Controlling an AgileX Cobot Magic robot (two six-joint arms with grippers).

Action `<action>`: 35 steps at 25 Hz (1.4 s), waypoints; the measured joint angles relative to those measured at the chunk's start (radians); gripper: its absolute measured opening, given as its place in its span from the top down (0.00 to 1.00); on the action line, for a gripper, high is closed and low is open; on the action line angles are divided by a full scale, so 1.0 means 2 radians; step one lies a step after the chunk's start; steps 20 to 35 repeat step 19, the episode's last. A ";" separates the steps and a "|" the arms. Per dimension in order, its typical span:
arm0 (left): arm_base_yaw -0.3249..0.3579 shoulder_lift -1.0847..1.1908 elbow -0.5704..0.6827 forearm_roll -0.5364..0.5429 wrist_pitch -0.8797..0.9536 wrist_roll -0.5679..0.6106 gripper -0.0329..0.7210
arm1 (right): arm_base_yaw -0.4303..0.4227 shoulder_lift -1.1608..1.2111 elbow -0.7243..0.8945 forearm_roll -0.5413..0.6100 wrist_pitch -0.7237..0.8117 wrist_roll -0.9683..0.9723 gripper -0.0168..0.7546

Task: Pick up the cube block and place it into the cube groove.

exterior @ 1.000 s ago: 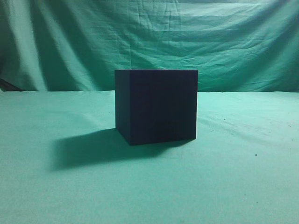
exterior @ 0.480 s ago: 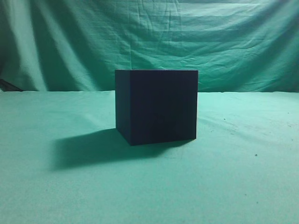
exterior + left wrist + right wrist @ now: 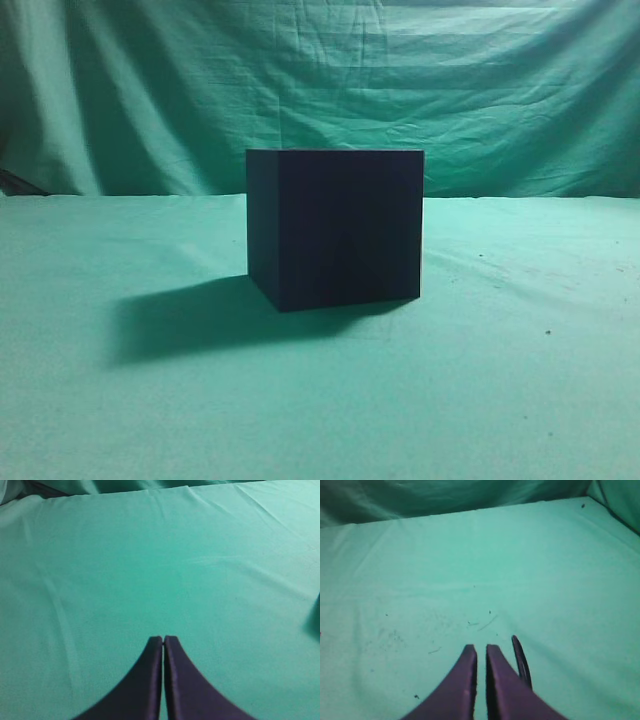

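Note:
The cube groove, a large matte near-black box with sharp edges, stands on the green cloth in the middle of the exterior view and casts a shadow to its left. The cube block is not visible in any view. Neither gripper shows in the exterior view. In the left wrist view, my left gripper is shut and empty over bare green cloth. In the right wrist view, my right gripper is shut with a thin slit between the jaws, empty, over cloth with small specks.
The green cloth covers the table and hangs as a backdrop behind it. A dark patch touches the right edge of the left wrist view. A thin dark loop sits beside the right jaws.

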 joint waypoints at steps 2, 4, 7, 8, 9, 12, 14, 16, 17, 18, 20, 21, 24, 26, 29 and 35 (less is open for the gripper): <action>0.000 0.000 0.000 0.000 0.000 0.000 0.96 | -0.018 0.000 0.017 0.005 -0.002 0.000 0.98; 0.000 0.000 0.000 0.000 0.000 0.000 0.96 | -0.026 0.000 0.026 0.007 -0.001 -0.001 0.92; 0.000 0.000 0.000 0.000 0.000 0.000 0.96 | -0.028 0.000 0.027 0.008 -0.004 -0.005 0.92; 0.000 0.000 0.000 0.000 0.000 0.000 0.96 | -0.028 0.000 0.028 0.008 -0.004 -0.009 0.92; 0.000 0.000 0.000 0.000 0.000 0.000 0.96 | -0.028 0.000 0.028 0.008 -0.004 -0.011 0.92; 0.000 0.000 0.000 0.000 0.000 0.000 0.96 | -0.028 0.000 0.028 0.008 -0.004 -0.012 0.92; 0.000 0.000 0.000 0.000 0.000 0.000 0.96 | -0.028 0.000 0.028 0.009 -0.004 -0.013 0.92; 0.000 0.000 0.000 0.000 0.000 0.000 0.96 | -0.028 0.000 0.028 0.009 -0.004 -0.013 0.92; 0.000 0.000 0.000 0.000 0.000 0.000 0.96 | -0.028 0.000 0.028 0.009 -0.004 -0.013 0.92; 0.000 0.000 0.000 0.000 0.000 0.000 0.96 | -0.028 0.000 0.028 0.009 -0.004 -0.013 0.92; 0.000 0.000 0.000 0.000 0.000 0.000 0.96 | -0.028 0.000 0.028 0.009 -0.004 -0.013 0.92; 0.000 0.000 0.000 0.000 0.000 0.000 0.96 | -0.028 0.000 0.028 0.009 -0.004 -0.013 0.92; 0.000 0.000 0.000 0.000 0.000 0.000 0.96 | -0.028 0.000 0.028 0.009 -0.004 -0.013 0.92; 0.000 0.000 0.000 0.000 0.000 0.000 0.96 | -0.028 0.000 0.028 0.009 -0.004 -0.013 0.92; 0.000 0.000 0.000 0.000 0.000 0.000 0.96 | -0.028 0.000 0.028 0.009 -0.004 -0.013 0.92; 0.000 0.000 0.000 0.000 0.000 0.000 0.96 | -0.028 0.000 0.028 0.009 -0.004 -0.013 0.92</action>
